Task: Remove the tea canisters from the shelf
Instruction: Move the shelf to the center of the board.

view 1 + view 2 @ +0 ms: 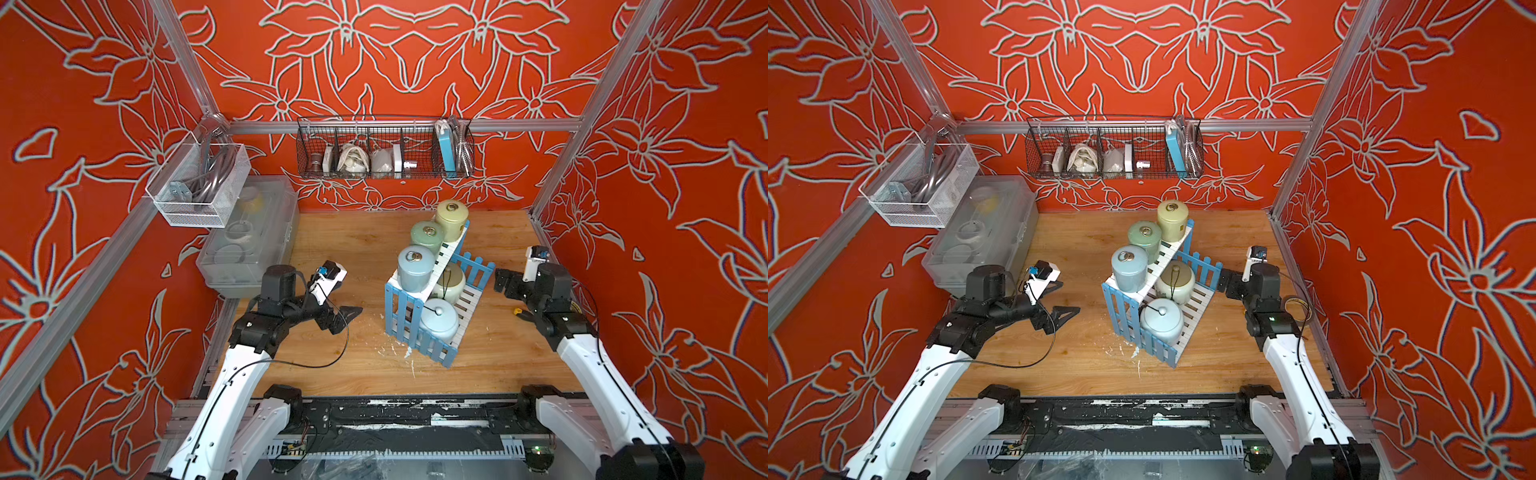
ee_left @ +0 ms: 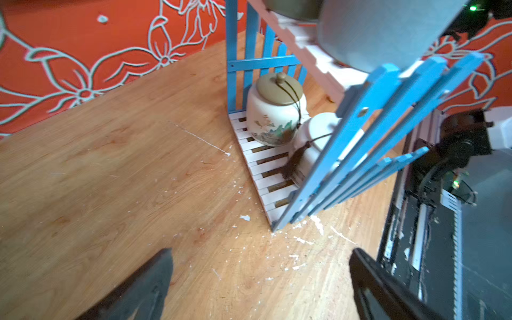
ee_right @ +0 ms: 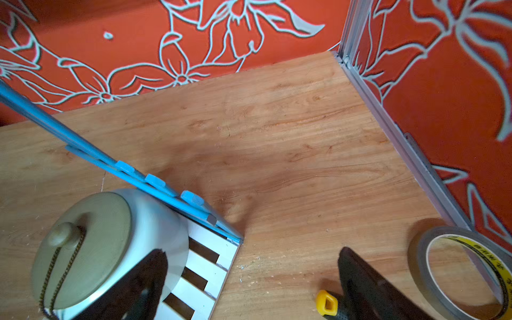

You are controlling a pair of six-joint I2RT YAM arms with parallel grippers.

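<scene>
Top views, both: the shelf (image 1: 399, 307) stood mid-desk (image 1: 498, 365) with all five canisters aboard. Up top were the blue-grey canister (image 1: 415, 268), sage green canister (image 1: 427, 237) and cream cylinder (image 1: 451, 214). Below, half screened by pickets, sat the cream squat jar (image 1: 451, 282) and pale blue jar (image 1: 438, 320). Left jaws and right jaws hung spread and empty, either side.

Left wrist: the pale blue jar (image 2: 315, 130) was mostly hidden behind slats, and the blue-grey canister (image 2: 374, 30) was cut off.

Right wrist: one jaw covered part of the cream squat jar (image 3: 105, 235); the tape roll (image 3: 415, 249) and yellow tool (image 3: 327, 303) ran out of frame.
</scene>
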